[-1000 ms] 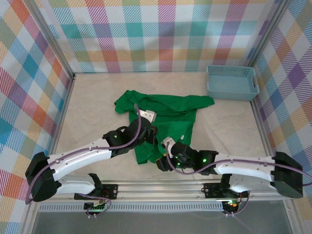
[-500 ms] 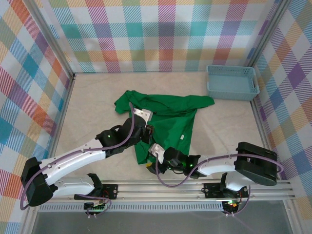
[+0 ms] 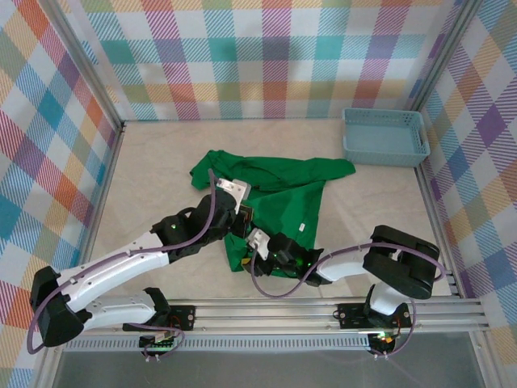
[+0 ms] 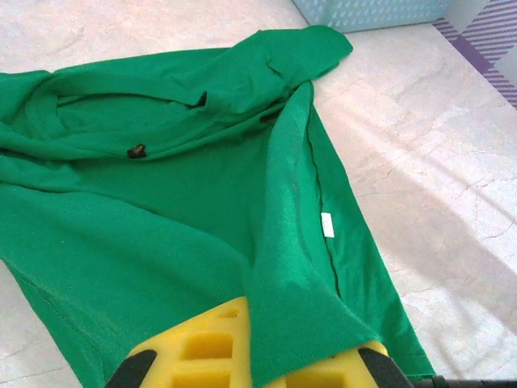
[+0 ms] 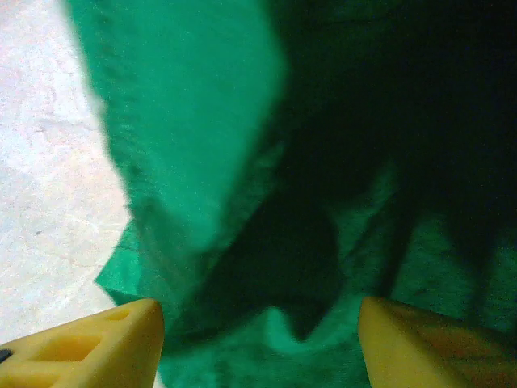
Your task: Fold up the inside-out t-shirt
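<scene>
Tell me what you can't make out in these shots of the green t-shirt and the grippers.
Left wrist view: how much t-shirt the left gripper pinches, cut off by the bottom edge; white tag, too small to read; basket, cut by the top edge.
Right wrist view: folds ahead of the right gripper, blurred and shadowed.
Top view: the t-shirt's near hem, under both grippers.

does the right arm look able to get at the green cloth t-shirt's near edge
Probably yes: the right end effector is open right at the near edge of the plain bright green cloth t-shirt, with nothing in between.
</scene>
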`<move>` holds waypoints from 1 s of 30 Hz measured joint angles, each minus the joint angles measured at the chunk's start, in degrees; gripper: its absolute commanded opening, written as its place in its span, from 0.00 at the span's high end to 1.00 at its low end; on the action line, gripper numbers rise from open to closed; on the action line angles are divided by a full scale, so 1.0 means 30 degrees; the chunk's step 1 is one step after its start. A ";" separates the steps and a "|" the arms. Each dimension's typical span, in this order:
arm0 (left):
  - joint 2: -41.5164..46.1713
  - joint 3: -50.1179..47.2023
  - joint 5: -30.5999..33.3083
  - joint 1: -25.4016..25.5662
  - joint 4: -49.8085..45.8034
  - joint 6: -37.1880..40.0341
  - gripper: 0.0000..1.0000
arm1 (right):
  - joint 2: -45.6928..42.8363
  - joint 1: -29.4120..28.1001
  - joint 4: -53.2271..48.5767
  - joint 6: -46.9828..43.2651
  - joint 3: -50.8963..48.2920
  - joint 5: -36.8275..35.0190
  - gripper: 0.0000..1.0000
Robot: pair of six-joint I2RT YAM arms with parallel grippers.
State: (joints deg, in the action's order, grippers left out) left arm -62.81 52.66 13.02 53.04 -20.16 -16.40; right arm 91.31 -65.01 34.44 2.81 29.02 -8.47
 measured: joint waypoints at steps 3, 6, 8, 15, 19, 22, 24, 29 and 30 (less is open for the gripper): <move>0.0240 0.0007 0.0109 0.0000 -0.0350 0.0313 1.00 | -0.0007 0.0444 -0.0095 -0.0270 0.0000 0.0204 0.33; 0.0284 0.0175 0.0364 0.0000 -0.0809 0.0634 1.00 | -0.0138 0.0896 -0.0750 -0.0583 0.0000 0.0459 0.33; 0.0299 0.0262 0.0393 0.0000 -0.0940 0.0845 1.00 | -0.0255 0.1224 -0.1166 -0.0605 0.0000 0.0386 0.33; 0.0350 0.1129 -0.0568 -0.0015 -0.1654 0.0896 1.00 | 0.0525 0.1902 -0.2113 -0.0517 0.1056 -0.3096 0.29; -0.0080 0.3002 -0.1734 -0.0036 -0.2375 0.0750 1.00 | 0.2084 0.1902 -0.2426 -0.0597 0.3031 -0.5697 0.28; -0.0510 0.4255 -0.2339 -0.0036 -0.2652 0.0678 1.00 | 0.2841 0.2084 -0.3155 -0.0364 0.4503 -0.7227 0.28; -0.0546 0.4561 -0.2630 -0.0036 -0.2812 0.0605 1.00 | 0.3053 0.2324 -0.3789 0.0102 0.5326 -0.7759 0.28; -0.0503 0.4648 -0.3213 -0.0036 -0.2892 0.0240 1.00 | 0.3555 0.3701 -0.5617 0.1617 0.7242 -0.8408 0.27; -0.0466 0.4663 -0.3351 -0.0036 -0.2892 0.0182 1.00 | 0.3840 0.3985 -0.6047 0.1938 0.7701 -0.8459 0.27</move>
State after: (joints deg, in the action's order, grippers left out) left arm -64.20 66.65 2.96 52.93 -28.84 -15.86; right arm 102.83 -53.06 16.29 8.62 52.12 -33.85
